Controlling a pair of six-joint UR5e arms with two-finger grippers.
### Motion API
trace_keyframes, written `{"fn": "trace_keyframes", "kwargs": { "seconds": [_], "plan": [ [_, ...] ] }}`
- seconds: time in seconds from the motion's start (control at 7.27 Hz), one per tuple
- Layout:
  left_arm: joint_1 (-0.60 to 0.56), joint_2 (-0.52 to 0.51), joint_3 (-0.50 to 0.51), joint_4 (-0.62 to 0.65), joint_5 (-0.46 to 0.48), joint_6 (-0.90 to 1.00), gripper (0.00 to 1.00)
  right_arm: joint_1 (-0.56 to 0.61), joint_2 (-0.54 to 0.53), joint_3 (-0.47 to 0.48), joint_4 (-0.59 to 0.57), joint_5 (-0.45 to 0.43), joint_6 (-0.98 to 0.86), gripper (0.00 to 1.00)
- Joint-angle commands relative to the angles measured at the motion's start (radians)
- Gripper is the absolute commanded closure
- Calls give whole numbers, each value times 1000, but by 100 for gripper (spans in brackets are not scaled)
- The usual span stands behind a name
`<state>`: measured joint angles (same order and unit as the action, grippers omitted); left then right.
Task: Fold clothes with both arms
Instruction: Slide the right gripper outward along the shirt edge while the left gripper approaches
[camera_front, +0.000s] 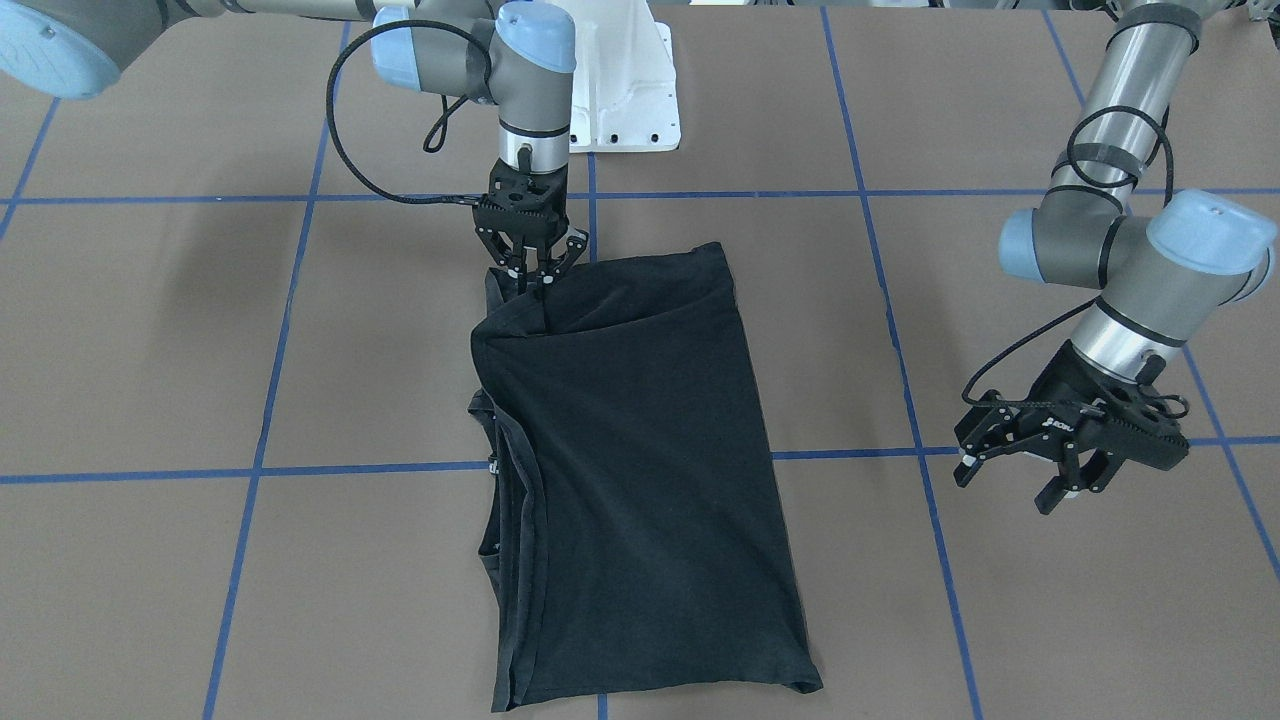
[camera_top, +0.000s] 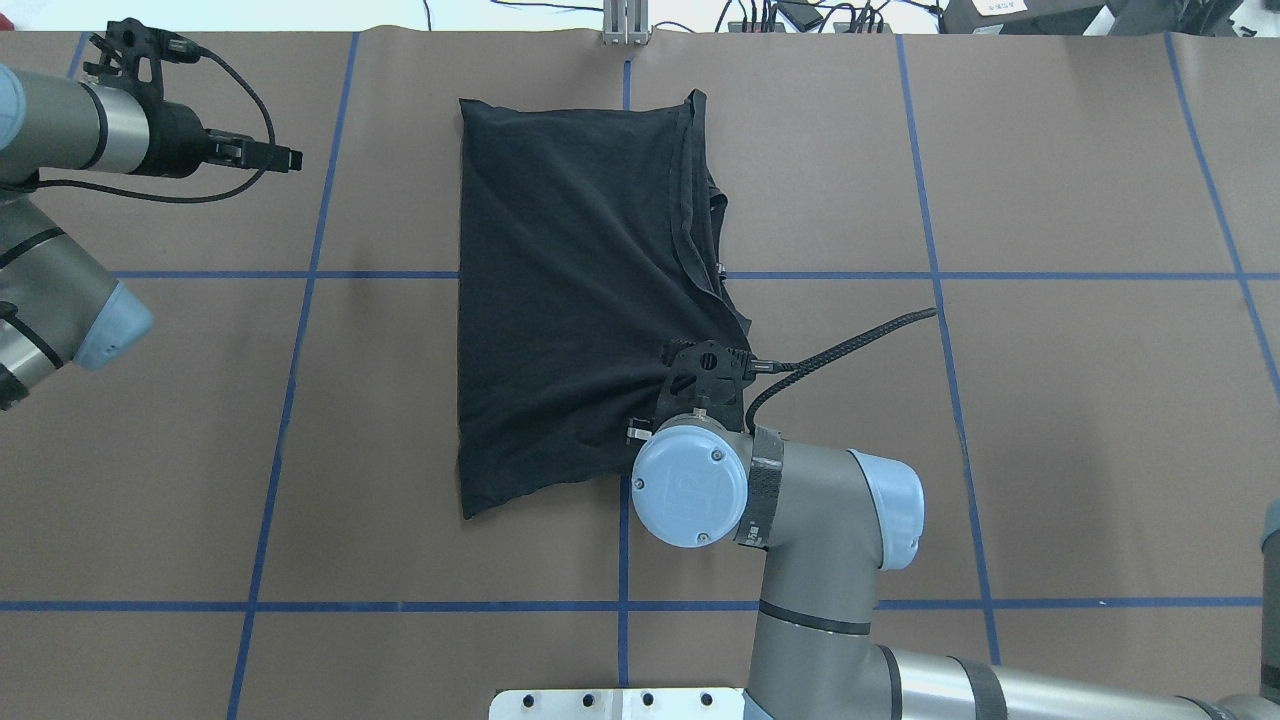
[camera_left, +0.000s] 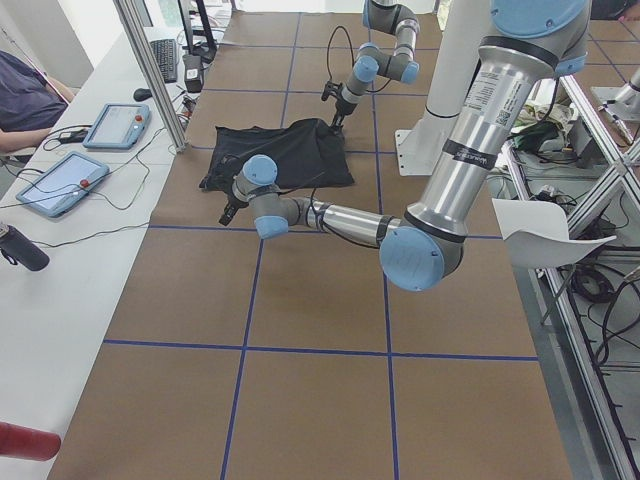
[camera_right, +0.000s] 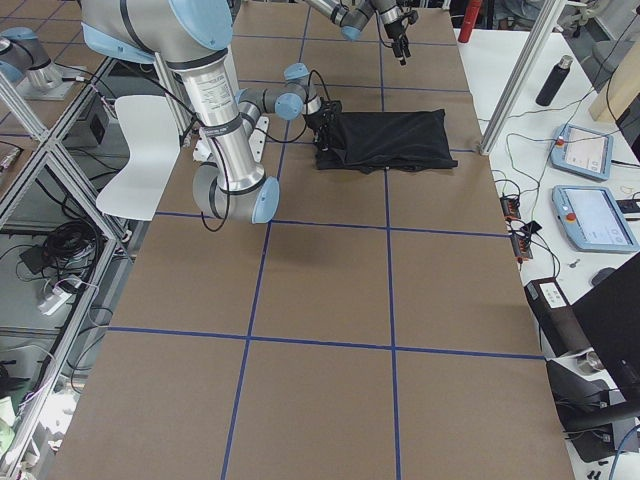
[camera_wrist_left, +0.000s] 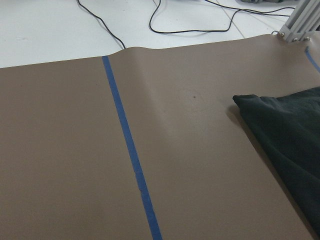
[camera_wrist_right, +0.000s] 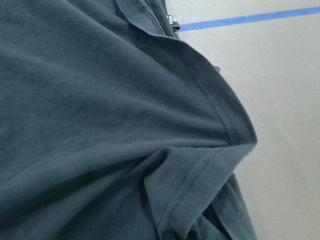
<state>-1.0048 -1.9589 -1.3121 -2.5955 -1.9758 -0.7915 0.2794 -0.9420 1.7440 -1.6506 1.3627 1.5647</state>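
Front-facing view: the black T-shirt (camera_front: 640, 470) lies folded lengthwise on the table (camera_front: 150, 350). The right pincer (camera_front: 533, 272) is still closing on the corner nearest the robot, tenting the cloth. The left pincer (camera_front: 1005, 490) hangs spread wide and empty, well apart.

Overhead: only that one corner is about to be held, so a single-handed pull may skew the layers.

Right wrist view: the cloth edge bunches, so a thin pinch could slip.

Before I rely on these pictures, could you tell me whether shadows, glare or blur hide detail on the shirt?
Front-facing view: even light, no glare, faint shadows on the table; folds in the shirt show. Overhead view: sharp, the shirt a flatter black. Right wrist view: in focus, hem stitching visible.
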Motion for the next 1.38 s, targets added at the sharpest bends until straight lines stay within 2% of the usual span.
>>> {"fn": "trace_keyframes", "kwargs": {
  "seconds": [0.0, 0.41, 0.69, 0.83, 1.1, 1.24],
  "plan": [
    [0, 0, 1, 0, 0, 0, 0, 13, 2, 3, 0, 1, -15, 100],
    [0, 0, 1, 0, 0, 0, 0, 27, -46, 46, -1, 15, -55, 100],
    [0, 0, -1, 0, 0, 0, 0, 23, -208, 184, 0, 16, -103, 100],
    [0, 0, -1, 0, 0, 0, 0, 17, -237, 193, 0, 15, -104, 100],
    [0, 0, -1, 0, -2, 0, 0, 4, -230, 186, 2, 10, -110, 100],
    [0, 0, -6, 0, -8, 0, 0, 13, -227, 187, 2, 9, -139, 1]
  ]
}}
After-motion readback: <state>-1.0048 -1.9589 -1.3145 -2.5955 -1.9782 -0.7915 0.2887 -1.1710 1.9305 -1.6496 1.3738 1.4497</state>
